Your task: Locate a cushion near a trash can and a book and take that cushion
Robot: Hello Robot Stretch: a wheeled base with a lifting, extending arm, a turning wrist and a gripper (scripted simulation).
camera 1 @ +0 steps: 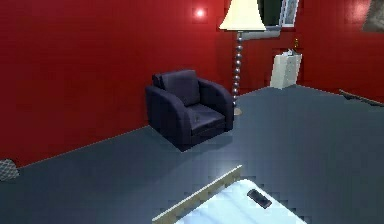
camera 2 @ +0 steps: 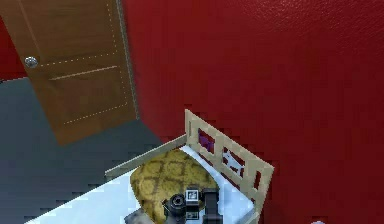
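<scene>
A yellow patterned cushion [camera 2: 175, 173] lies on a white bed [camera 2: 85, 207] against its wooden headboard [camera 2: 232, 160], low in the arm side view. The gripper [camera 2: 166, 210] shows at that view's bottom edge, with its two white marked squares just right of it. It stands in front of the cushion, and I cannot tell whether it touches the cushion or holds anything.
A brown door [camera 2: 75, 65] is set in the red wall at the arm side view's left. The forward view has a dark blue armchair [camera 1: 190, 107], a floor lamp [camera 1: 240, 45], a white cabinet [camera 1: 287, 70], and the bed corner [camera 1: 215, 208] bearing a small dark flat thing [camera 1: 259, 198].
</scene>
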